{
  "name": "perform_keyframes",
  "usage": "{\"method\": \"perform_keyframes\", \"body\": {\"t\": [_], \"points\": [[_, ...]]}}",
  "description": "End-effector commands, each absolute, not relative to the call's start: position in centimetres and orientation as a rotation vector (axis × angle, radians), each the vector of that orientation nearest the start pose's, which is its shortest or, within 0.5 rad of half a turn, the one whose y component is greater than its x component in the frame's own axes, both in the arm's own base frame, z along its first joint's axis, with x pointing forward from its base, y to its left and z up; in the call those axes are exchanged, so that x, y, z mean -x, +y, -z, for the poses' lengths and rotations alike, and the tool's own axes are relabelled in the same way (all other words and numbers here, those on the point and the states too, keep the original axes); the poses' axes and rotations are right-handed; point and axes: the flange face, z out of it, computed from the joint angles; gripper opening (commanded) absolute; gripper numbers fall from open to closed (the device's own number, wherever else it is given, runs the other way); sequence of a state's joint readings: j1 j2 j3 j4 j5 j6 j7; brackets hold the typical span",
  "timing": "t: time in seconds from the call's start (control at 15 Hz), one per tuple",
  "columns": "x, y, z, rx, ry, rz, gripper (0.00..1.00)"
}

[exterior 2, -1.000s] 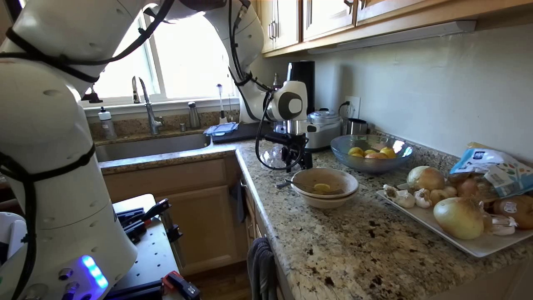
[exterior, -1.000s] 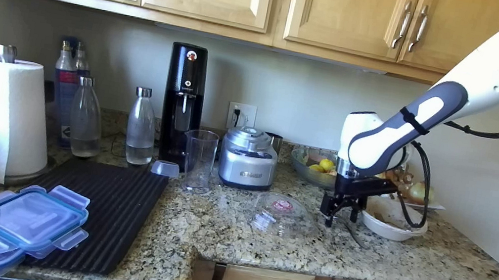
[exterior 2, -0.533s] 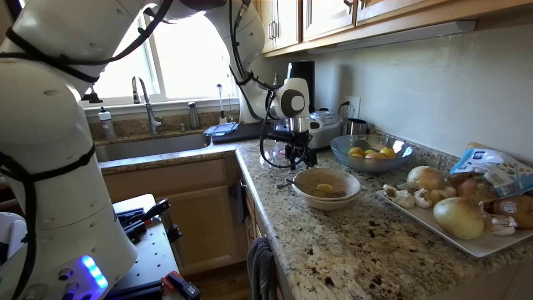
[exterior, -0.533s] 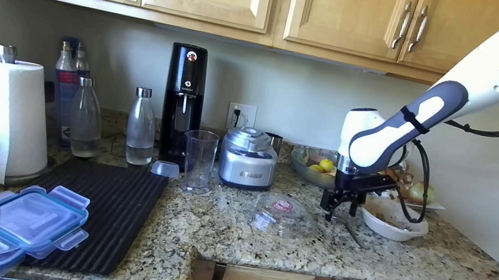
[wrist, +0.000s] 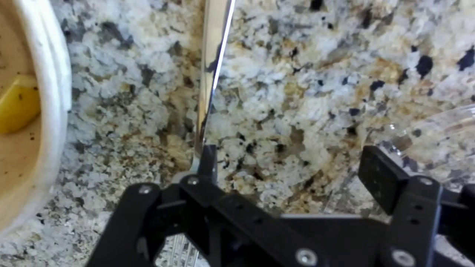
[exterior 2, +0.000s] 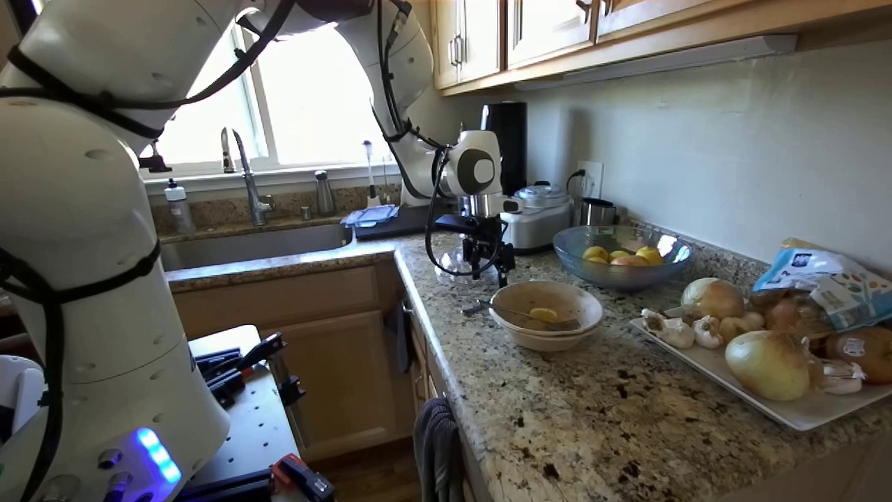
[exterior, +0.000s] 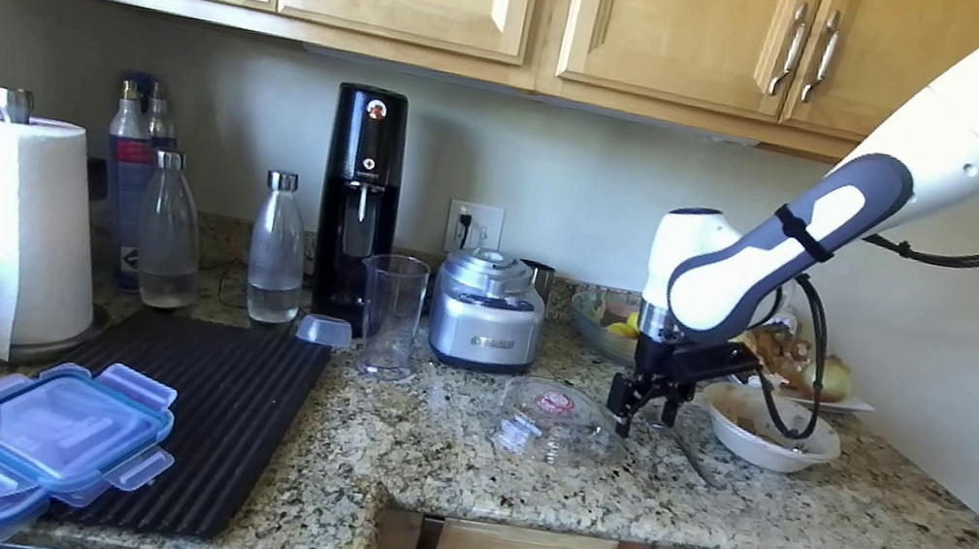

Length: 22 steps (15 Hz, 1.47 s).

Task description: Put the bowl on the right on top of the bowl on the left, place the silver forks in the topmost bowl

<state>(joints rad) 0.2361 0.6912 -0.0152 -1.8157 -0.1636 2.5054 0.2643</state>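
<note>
The black claw (wrist: 293, 168) hangs spread wide, empty, above the speckled granite bench (exterior 2: 571, 425), near a silver metal fork (wrist: 212, 59) lying beside two nested, round off-white bowls (exterior 2: 554, 341).

Your arm (exterior: 954, 132) is white with grey panels (exterior: 887, 180), black straps (exterior: 803, 233) and black cables (exterior: 953, 261); in an exterior view, a blue light (exterior 2: 159, 454) glows at eight o'clock. Your gripper (wrist: 295, 172) is black with silver screws (wrist: 306, 256).
</note>
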Motion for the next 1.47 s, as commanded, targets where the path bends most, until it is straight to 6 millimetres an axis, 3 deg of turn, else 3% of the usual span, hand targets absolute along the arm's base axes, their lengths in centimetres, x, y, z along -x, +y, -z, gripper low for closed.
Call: {"method": "perform_keyframes", "body": {"t": [0.0,0.53,0.93,1.0,1.07,1.2,1.4], "points": [[-62.5,13.6,-15.9,3.262,-0.198,0.061,0.98],[-63.0,11.2,-15.6,3.259,-0.118,0.048,0.96],[-63.1,8.9,-14.7,3.262,-0.046,0.014,0.89],[-63.0,8.8,-14.5,3.257,-0.038,0.007,0.81],[-63.0,8.7,-14.5,3.256,-0.03,0.004,0.66],[-63.1,8.7,-14.5,3.248,-0.028,0.005,0.58],[-63.1,9.1,-14.7,3.239,-0.024,0.012,0.37]]}}
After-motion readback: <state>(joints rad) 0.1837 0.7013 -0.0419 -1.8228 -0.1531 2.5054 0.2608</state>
